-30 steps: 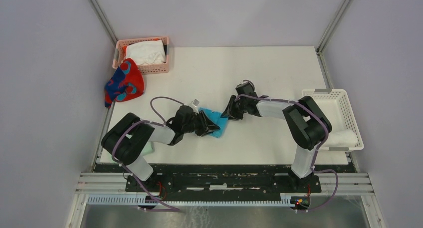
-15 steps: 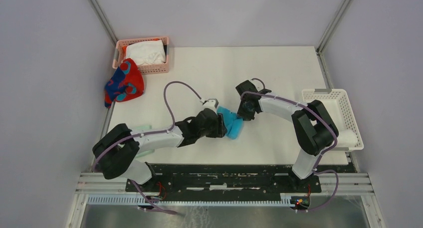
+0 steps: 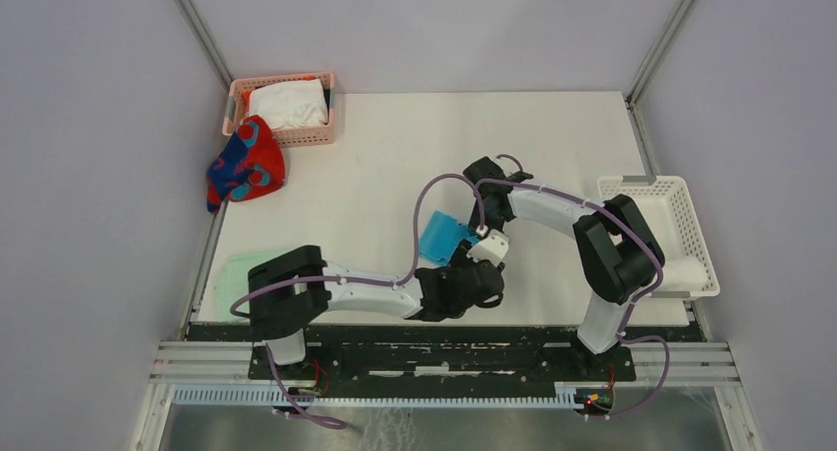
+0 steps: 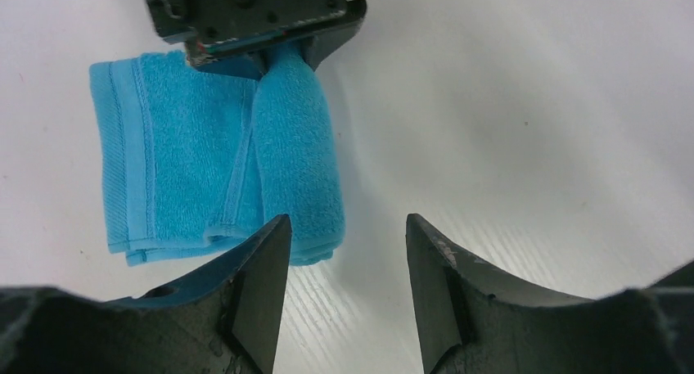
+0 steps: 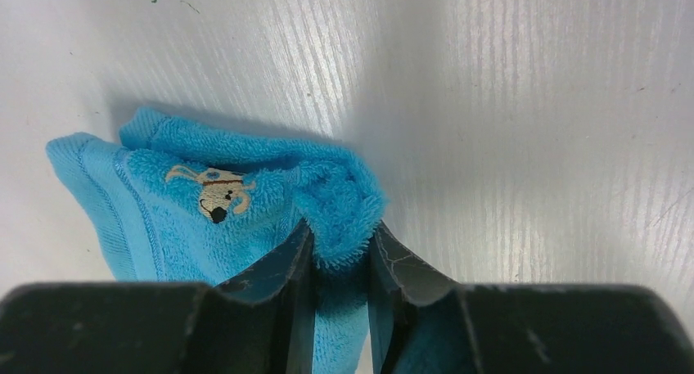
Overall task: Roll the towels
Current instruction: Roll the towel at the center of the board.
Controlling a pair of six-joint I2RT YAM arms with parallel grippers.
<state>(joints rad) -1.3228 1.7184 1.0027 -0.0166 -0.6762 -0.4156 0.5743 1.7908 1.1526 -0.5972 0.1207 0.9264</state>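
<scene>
Swinging right along the near edge, the left arm has let go of the blue towel (image 3: 441, 239) since a second ago. The towel has slid a little to the right.

From above, the red towel (image 3: 245, 163) with dark-blue blotches sits bunched up at the far left edge of the tabletop (image 3: 395, 145). Just behind it, the white towel (image 3: 286, 103) lies in a pink basket (image 3: 318, 135) full of little holes. A pale green cloth (image 3: 232, 273) lies flat at the near left corner. The blue towel is in the middle, between the two arms. A white basket (image 3: 681, 199) stands at the far right.

Only the wrist views show the fluffy cloth up close. The left pincer (image 4: 348, 227) is wide open and holds nothing, with the towel just past its left finger. One side of the towel is rolled into a fat tube. The rest lies flat and has a stitched hem. The right pincer (image 5: 340, 239) is closed on the end of that roll. Its view alone shows a small sewn animal face (image 5: 214, 196) on the towel.
</scene>
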